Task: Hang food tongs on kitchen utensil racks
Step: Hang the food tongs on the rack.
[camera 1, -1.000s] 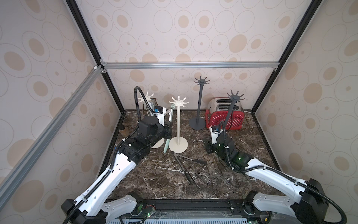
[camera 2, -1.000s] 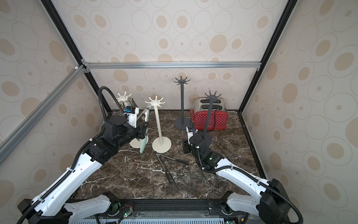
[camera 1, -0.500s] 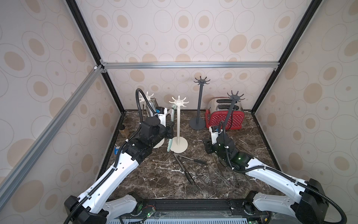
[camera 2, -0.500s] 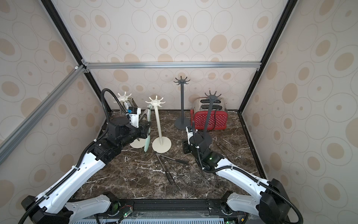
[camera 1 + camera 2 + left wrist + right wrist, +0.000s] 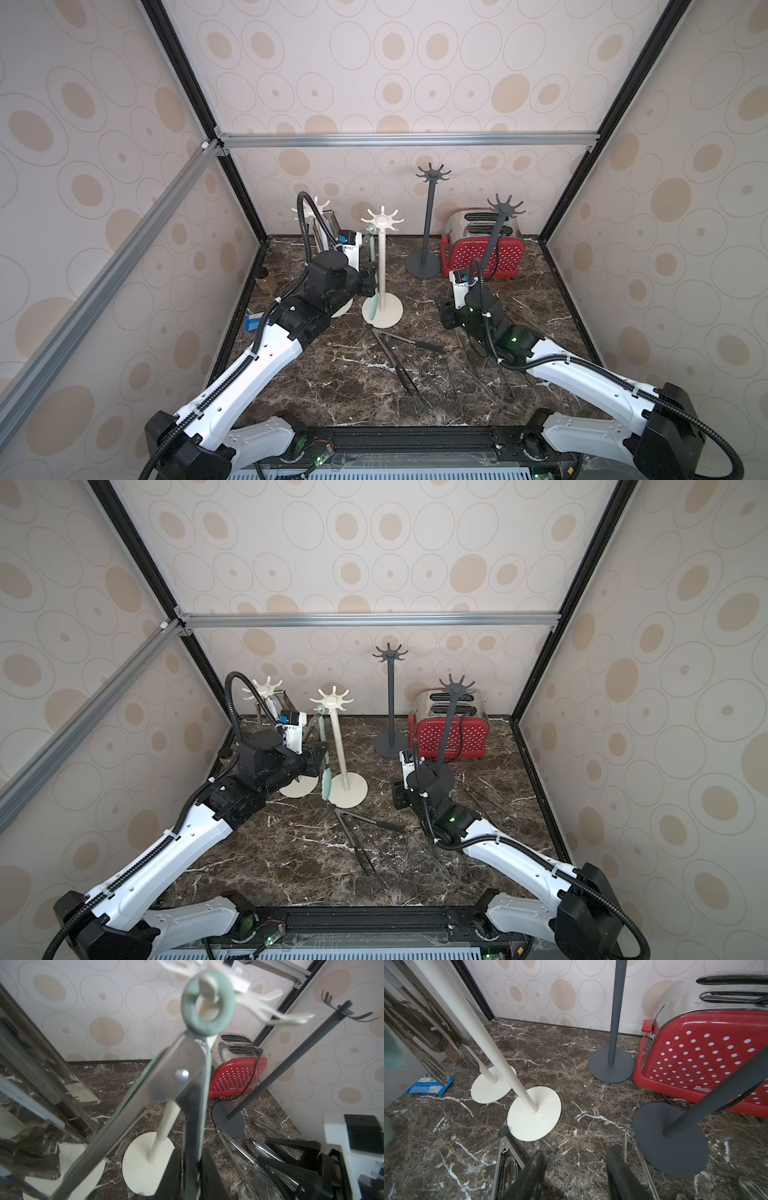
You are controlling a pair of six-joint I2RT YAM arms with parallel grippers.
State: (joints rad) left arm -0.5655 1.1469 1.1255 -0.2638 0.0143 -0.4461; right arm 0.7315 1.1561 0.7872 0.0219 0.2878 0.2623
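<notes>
Left gripper has swung the green-tipped tongs in beside the cream rack; ring, above the gripper, sits on a hook. Jaws flank one arm: pinching or freed, cannot tell. Hang looks nearly done. Right gripper gapes empty over floor tongs.

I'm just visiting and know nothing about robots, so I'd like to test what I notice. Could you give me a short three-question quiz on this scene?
1. True or false: the green ring of the hanging tongs sits over a hook of a cream rack.
2. The right tool is: A gripping tongs; B open and empty; C out of sight.
3. Fill in: the red appliance behind the nearer dark rack is a ____.
Key: 1 true; 2 B; 3 toaster.
</notes>
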